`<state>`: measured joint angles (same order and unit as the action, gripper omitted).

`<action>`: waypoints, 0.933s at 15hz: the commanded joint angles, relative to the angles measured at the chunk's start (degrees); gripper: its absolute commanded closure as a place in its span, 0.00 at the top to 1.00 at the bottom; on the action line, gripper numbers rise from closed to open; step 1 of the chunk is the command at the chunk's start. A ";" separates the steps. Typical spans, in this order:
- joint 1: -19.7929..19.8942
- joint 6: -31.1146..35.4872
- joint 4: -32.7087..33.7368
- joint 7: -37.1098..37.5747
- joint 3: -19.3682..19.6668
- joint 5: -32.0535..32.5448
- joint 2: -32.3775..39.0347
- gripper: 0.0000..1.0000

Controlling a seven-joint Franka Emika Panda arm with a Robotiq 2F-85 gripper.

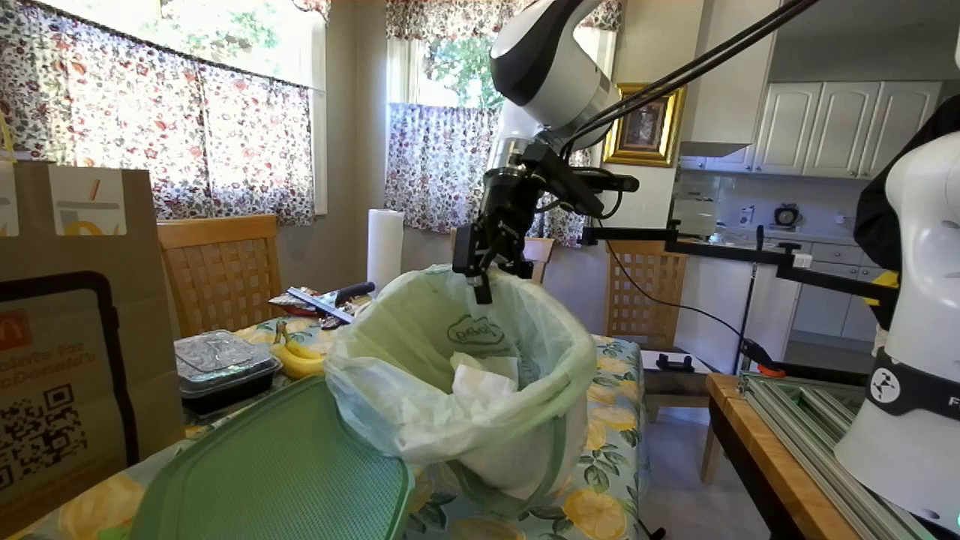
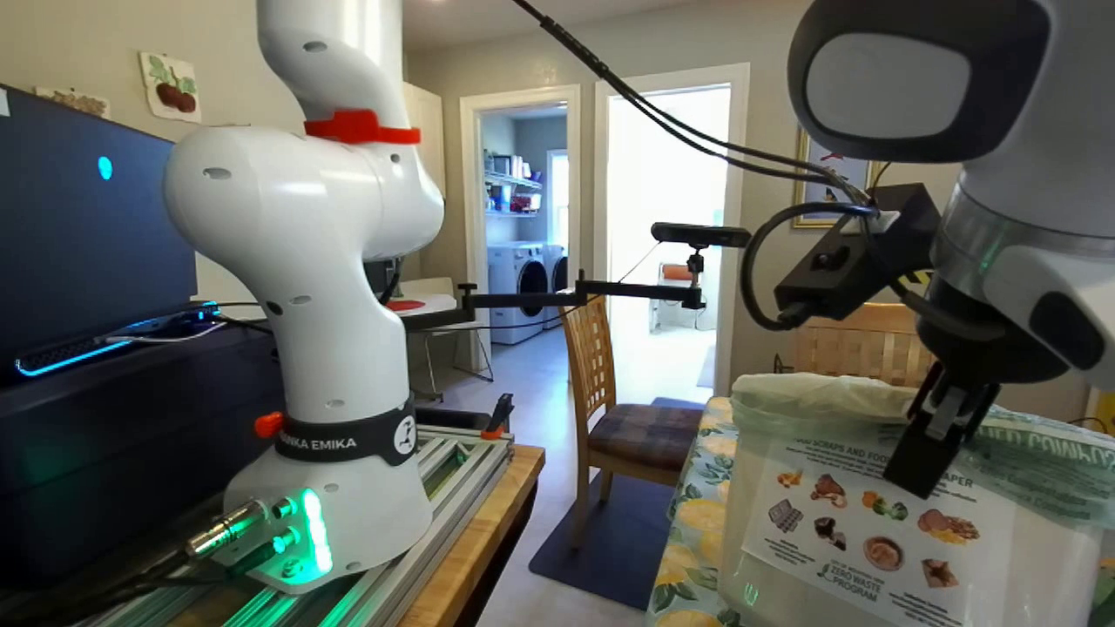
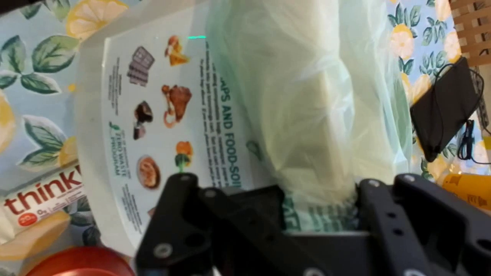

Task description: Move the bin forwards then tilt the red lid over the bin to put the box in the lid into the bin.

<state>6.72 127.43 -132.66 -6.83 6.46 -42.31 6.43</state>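
Daylight-heavy, good exposure at the bin [image 1: 517, 457]. Windows [image 1: 459, 67] behind the bin partly blown out, curtains [image 1: 255, 142] backlit. Container top [image 1: 221, 349] left of the bin: specular glare. In an exterior view, doorway [image 2: 666, 174] left of the bin clips white, floor [image 2: 649, 366] washed out; robot base [image 2: 375, 531] farther left glows green. Wrist view: gripper [image 3: 321, 209] at the bin rim blurry, small print on the bin soft.

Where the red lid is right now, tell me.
In the wrist view, the red lid is at the bottom left, cut off by the lower edge, below the think! bar and beside the bin.
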 commanded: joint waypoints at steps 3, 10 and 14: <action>0.54 -3.00 3.90 -5.22 -1.15 0.06 3.31 0.00; 1.15 -3.07 6.79 -12.53 -1.76 2.96 6.66 0.00; 1.71 -3.25 8.81 -17.27 -2.08 5.18 8.71 0.00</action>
<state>7.06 126.19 -126.68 -19.94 4.97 -39.24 12.55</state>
